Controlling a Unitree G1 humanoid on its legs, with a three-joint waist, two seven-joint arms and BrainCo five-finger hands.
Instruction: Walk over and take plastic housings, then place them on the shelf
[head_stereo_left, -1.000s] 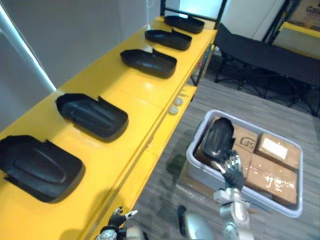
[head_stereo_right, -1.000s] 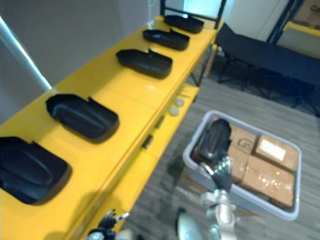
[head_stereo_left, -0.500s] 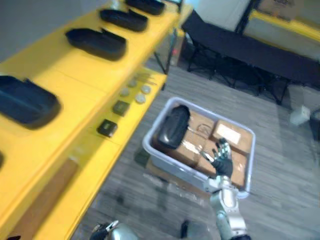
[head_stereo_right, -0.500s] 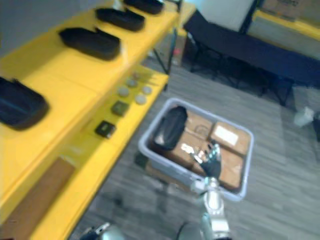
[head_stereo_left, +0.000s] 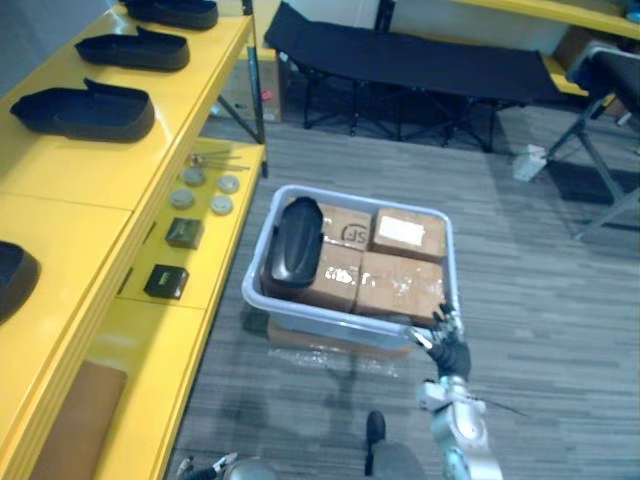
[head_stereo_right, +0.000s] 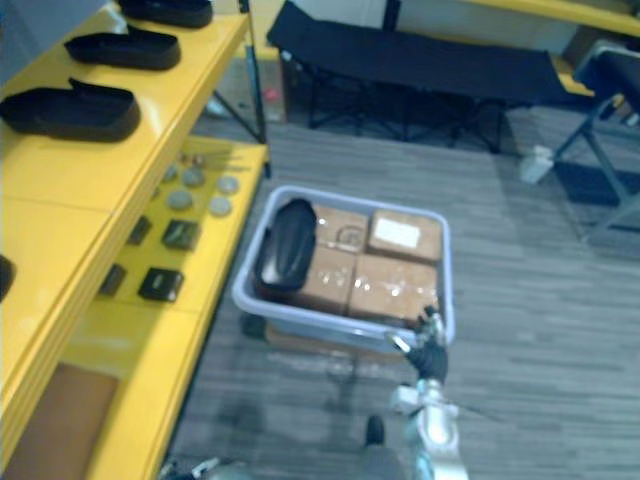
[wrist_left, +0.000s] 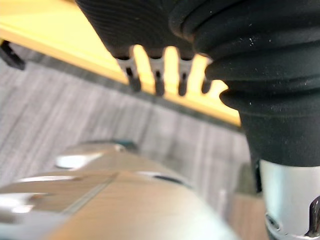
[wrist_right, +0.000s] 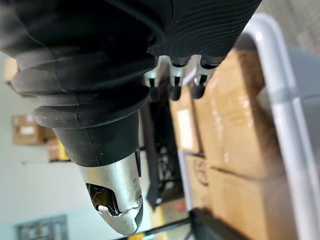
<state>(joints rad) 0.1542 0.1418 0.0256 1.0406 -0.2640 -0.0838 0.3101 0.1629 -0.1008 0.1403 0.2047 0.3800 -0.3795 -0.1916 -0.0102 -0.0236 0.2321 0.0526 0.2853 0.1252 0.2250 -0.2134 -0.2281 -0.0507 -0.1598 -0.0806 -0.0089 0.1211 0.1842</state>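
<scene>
Right hand (head_stereo_left: 449, 350) lower centre-right, fingers apart, empty, just beside bin (head_stereo_left: 330, 325) corner. Housing (head_stereo_left: 296, 243) in bin's left side, on boxes (head_stereo_left: 385, 285). Left hand (wrist_left: 145, 30) fingers straight, empty.

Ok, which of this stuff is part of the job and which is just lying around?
Job: black housing in the grey bin; housings on the yellow shelf; right hand, open, near the bin's corner.
Lying about: cardboard boxes, round discs, small dark blocks, folding cot.
</scene>
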